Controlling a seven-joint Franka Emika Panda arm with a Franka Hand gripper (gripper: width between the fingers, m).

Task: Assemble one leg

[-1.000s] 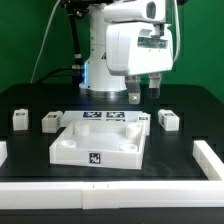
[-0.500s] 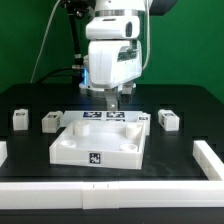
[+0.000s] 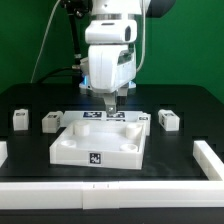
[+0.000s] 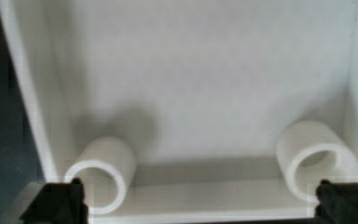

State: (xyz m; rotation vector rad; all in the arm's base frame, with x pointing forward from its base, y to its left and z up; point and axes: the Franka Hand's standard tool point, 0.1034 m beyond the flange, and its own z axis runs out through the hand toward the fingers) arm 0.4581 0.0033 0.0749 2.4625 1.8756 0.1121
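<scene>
The white square tabletop (image 3: 98,146) lies in the middle of the black table, with a tag on its front wall. My gripper (image 3: 113,100) hangs above its far edge, turned edge-on to the exterior camera. In the wrist view the gripper (image 4: 197,206) is open and empty, with its dark fingertips (image 4: 51,205) set wide apart. Below it I see the tabletop's inside (image 4: 194,70) with two round corner sockets (image 4: 101,172). Two legs (image 3: 18,119) (image 3: 49,122) stand on the exterior view's left. Two more legs stand on the right. None shows in the wrist view.
The marker board (image 3: 103,118) lies flat just behind the tabletop, under the gripper. A low white frame runs along the table's front (image 3: 110,196) and up the exterior view's right side (image 3: 210,158). The arm's base stands at the back.
The gripper has swung toward the exterior view's left and turned about its axis. Its two fingers showed apart before and now line up edge-on over the tabletop's far edge.
</scene>
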